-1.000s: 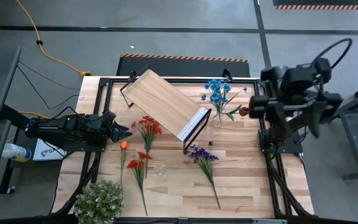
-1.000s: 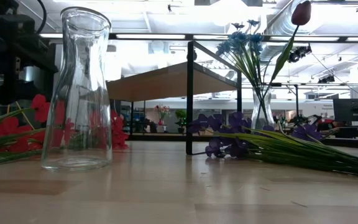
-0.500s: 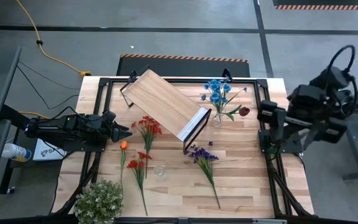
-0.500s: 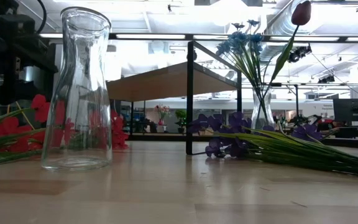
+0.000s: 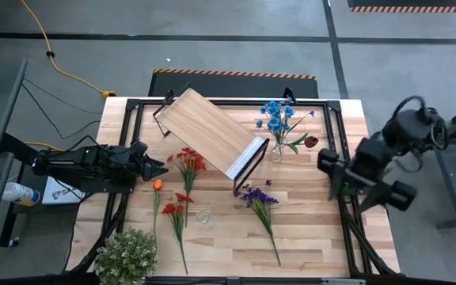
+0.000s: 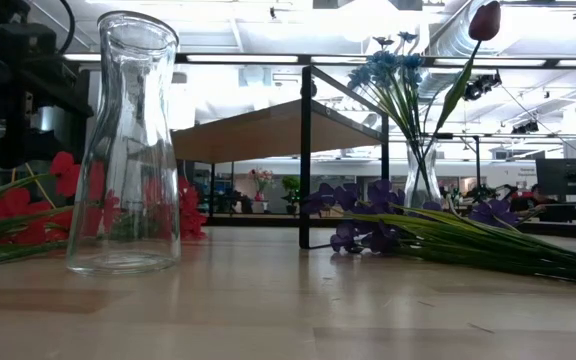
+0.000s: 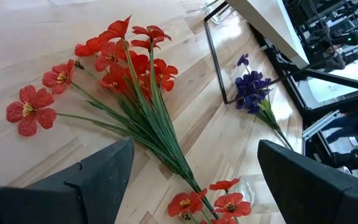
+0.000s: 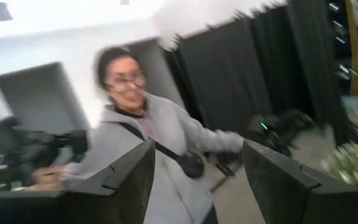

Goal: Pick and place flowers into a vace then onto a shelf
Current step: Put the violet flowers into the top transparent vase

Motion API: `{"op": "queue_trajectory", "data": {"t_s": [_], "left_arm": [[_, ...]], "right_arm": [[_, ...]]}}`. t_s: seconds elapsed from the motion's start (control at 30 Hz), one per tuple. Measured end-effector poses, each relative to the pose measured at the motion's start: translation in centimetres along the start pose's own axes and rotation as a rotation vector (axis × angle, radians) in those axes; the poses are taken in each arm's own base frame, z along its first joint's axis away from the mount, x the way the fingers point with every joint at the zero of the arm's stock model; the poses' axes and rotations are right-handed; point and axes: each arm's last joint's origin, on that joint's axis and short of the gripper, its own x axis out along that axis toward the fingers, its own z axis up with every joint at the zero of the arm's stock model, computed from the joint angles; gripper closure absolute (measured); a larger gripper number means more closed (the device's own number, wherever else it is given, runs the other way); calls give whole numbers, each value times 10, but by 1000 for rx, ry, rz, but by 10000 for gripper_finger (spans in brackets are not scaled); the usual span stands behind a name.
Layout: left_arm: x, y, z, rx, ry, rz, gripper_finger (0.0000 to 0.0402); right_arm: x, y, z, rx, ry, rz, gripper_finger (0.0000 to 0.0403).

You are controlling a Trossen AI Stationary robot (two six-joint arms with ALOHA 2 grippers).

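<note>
Flowers lie loose on the table: red sprigs (image 5: 187, 162) (image 7: 135, 68), an orange one (image 5: 157, 184), more red (image 5: 176, 207) and a purple sprig (image 5: 256, 196) (image 6: 368, 215). Blue flowers (image 5: 276, 117) and a dark red bloom (image 5: 311, 142) (image 6: 484, 20) stand with their stems in a glass vase (image 5: 276, 152) (image 6: 420, 175). An empty vase (image 5: 203, 218) (image 6: 123, 145) stands upright near the front. The shelf (image 5: 212, 131) stands slantwise at the back. My left gripper (image 5: 158, 168) (image 7: 191, 177) is open just left of the red sprigs. My right gripper (image 8: 194, 165) is open and raised on its arm (image 5: 370, 162) over the right edge, pointing into the room.
A bushy pale green plant (image 5: 125, 253) sits at the near left corner. Black frame rails (image 5: 347, 229) run along the table's sides. A person (image 8: 142, 143) stands in the room beyond the table. Bare wood lies between the purple sprig and the right rail.
My right gripper has moved slightly left and toward the table's near edge, well to the right of the vase with the blue flowers. It has sunk a little and tipped up from a downward slant to about level. The dark red bloom stays in that vase.
</note>
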Motion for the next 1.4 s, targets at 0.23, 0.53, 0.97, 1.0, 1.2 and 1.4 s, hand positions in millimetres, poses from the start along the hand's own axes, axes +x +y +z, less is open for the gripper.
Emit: {"op": "queue_trajectory", "data": {"t_s": [0.23, 0.53, 0.97, 1.0, 1.2, 1.4], "left_arm": [[0, 0, 0, 1, 0, 0, 25], [0, 0, 0, 4, 1, 1, 25], [0, 0, 0, 4, 1, 1, 25], [0, 0, 0, 4, 0, 1, 25], [0, 0, 0, 4, 1, 1, 25], [0, 0, 0, 4, 1, 1, 25]], "right_arm": [[5, 12, -10, 9, 5, -82, 171], [8, 25, -29, 63, 50, -298, 171], [22, 51, -55, 127, 56, -466, 171], [23, 53, -57, 132, 57, -476, 171], [32, 64, -71, 167, 51, -543, 171], [38, 70, -85, 213, 46, -605, 171]]}}
